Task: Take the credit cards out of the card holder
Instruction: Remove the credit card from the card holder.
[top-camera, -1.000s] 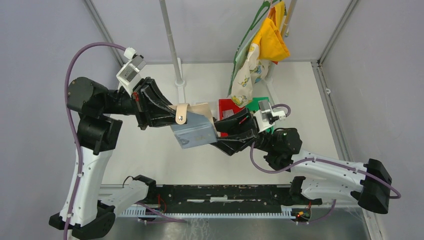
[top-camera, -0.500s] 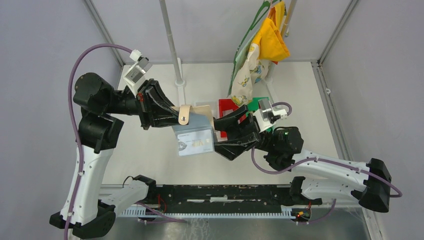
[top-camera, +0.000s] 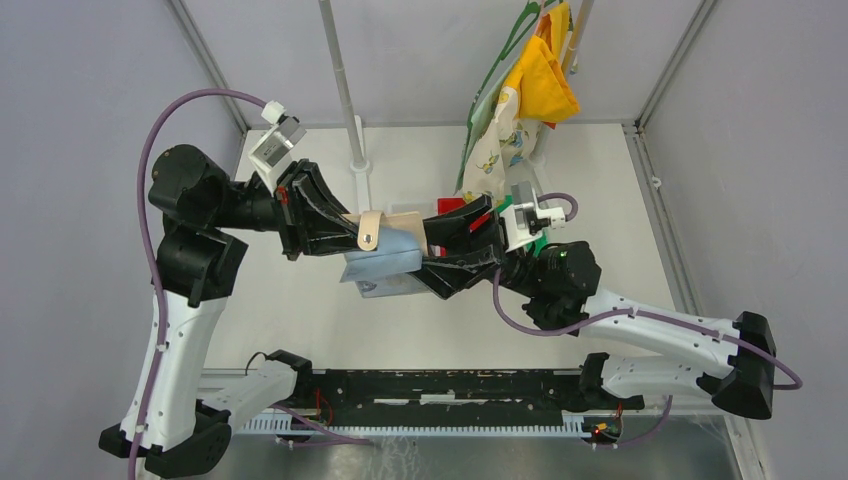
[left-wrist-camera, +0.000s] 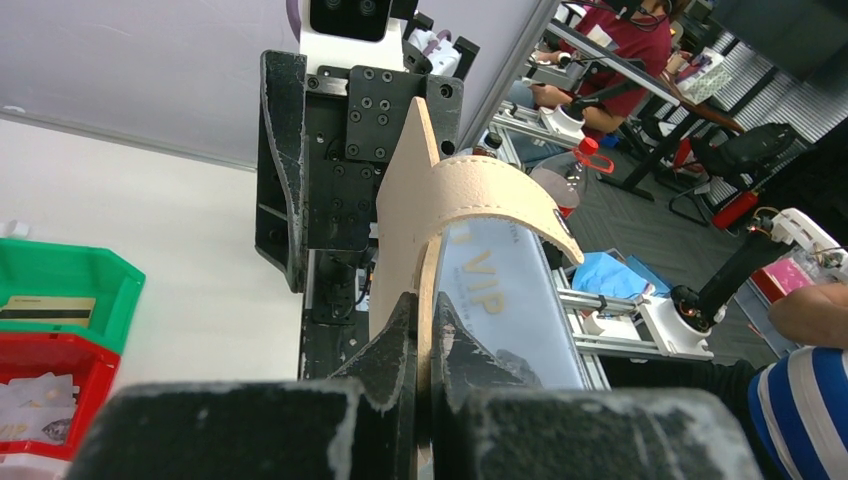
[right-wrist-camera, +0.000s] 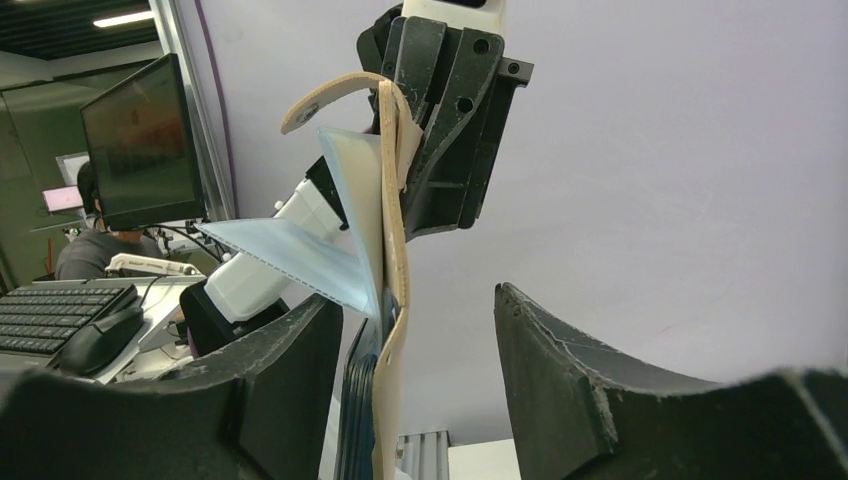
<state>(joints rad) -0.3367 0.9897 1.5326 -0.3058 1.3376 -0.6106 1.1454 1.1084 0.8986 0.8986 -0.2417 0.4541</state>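
My left gripper (top-camera: 345, 232) holds the tan card holder (top-camera: 400, 222) in the air over the table's middle, with its blue-grey panel (top-camera: 385, 262) hanging below. In the left wrist view the left gripper (left-wrist-camera: 425, 335) is shut on the card holder's (left-wrist-camera: 400, 215) tan edge. Beside that edge shows a pale card face lettered VIP (left-wrist-camera: 500, 290), and the strap tab (left-wrist-camera: 500, 195) curls above it. My right gripper (top-camera: 432, 255) stands open round the card holder's right end. In the right wrist view the card holder (right-wrist-camera: 392, 250) stands between the wide jaws of the right gripper (right-wrist-camera: 420, 330), nearer the left finger.
A red bin (top-camera: 450, 205) and a green bin (top-camera: 537, 243) sit behind the right gripper. In the left wrist view the red bin (left-wrist-camera: 25, 350) holds a pale card and the green bin (left-wrist-camera: 70, 270) a tan one. Patterned cloths (top-camera: 520, 90) hang at the back right beside a pole (top-camera: 345, 90).
The right gripper has moved up and left, closer round the holder's right end. The blue-grey panel has swung in and shows less. The left arm shifted slightly, still gripping.
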